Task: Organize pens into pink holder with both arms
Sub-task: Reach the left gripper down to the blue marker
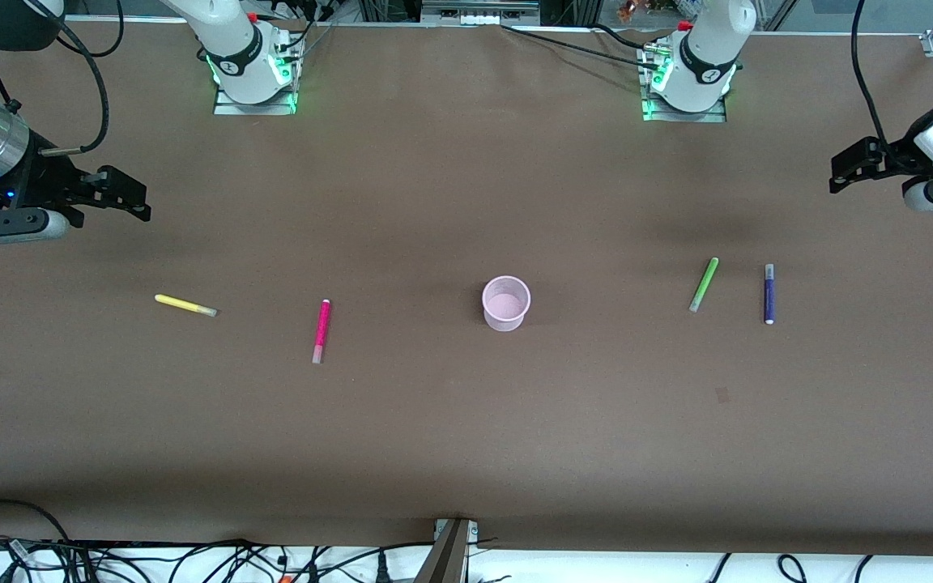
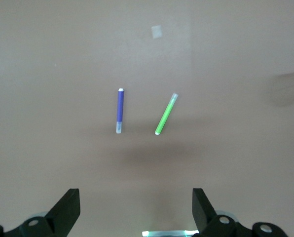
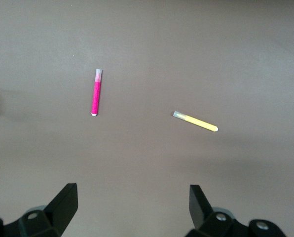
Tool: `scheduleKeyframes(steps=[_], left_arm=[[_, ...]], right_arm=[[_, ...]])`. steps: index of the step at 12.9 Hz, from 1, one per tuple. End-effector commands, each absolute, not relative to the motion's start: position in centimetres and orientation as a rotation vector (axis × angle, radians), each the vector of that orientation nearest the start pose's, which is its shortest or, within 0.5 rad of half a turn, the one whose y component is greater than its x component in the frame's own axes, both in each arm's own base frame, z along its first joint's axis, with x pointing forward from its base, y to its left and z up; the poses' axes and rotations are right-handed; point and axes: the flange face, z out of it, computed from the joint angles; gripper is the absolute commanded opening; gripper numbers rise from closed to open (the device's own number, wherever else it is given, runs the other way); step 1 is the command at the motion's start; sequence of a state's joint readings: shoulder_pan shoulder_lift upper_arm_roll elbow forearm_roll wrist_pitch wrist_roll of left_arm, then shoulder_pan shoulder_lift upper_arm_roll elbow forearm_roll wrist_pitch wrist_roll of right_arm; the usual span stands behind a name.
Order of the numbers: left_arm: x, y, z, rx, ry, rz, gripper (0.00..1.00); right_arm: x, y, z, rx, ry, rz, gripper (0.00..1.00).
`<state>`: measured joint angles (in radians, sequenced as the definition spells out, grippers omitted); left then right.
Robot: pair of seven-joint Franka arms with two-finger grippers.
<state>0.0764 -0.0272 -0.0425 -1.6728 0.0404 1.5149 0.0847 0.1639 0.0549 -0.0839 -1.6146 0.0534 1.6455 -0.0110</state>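
On the brown tabletop [image 1: 434, 445], seen in the front view from left to right, the following is found. At the upper left edge of the frame the right gripper [image 1: 138, 198] is held in the air over bare tabletop, its fingers spread wide and nothing grasped; in the right wrist view the right gripper [image 3: 132, 202] is shown with its jaws apart. Below it, at left of centre, the yellow pen [image 1: 185, 305] is laid flat, and the pink pen [image 1: 321, 330] lies well apart from it, toward the middle. At the centre of the frame the holder [image 1: 506, 304] stands upright, with no pen seen inside. At right of centre the green pen [image 1: 704, 284] is laid at a slant, and just beside it the blue pen [image 1: 768, 293] lies nearly straight up the frame. At the upper right edge the left gripper [image 1: 839, 174] is held in the air, released; in the left wrist view the left gripper [image 2: 136, 207] is likewise spread, with nothing between its fingers.
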Motion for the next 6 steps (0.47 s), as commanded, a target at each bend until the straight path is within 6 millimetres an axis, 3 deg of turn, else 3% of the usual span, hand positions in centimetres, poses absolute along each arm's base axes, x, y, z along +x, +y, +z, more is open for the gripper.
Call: scheduleKeyframes(steps=[1,3,6], left_arm=[[54.6,4.9,55.7,-3.055,0.046,0.397,1.00],[55.8,7.5,51.3,-3.046,-0.003,0.537,1.00],[58.1,7.9,45.1,-3.040,0.135,0.606,1.00]], right_arm=[[57.4,5.0,58.5,-3.079,-0.130,0.043,1.00],[57.4,5.0,58.5,-3.079,-0.128,0.043,1.00],[57.4,5.0,58.5,-3.079,-0.128,0.040,1.00]])
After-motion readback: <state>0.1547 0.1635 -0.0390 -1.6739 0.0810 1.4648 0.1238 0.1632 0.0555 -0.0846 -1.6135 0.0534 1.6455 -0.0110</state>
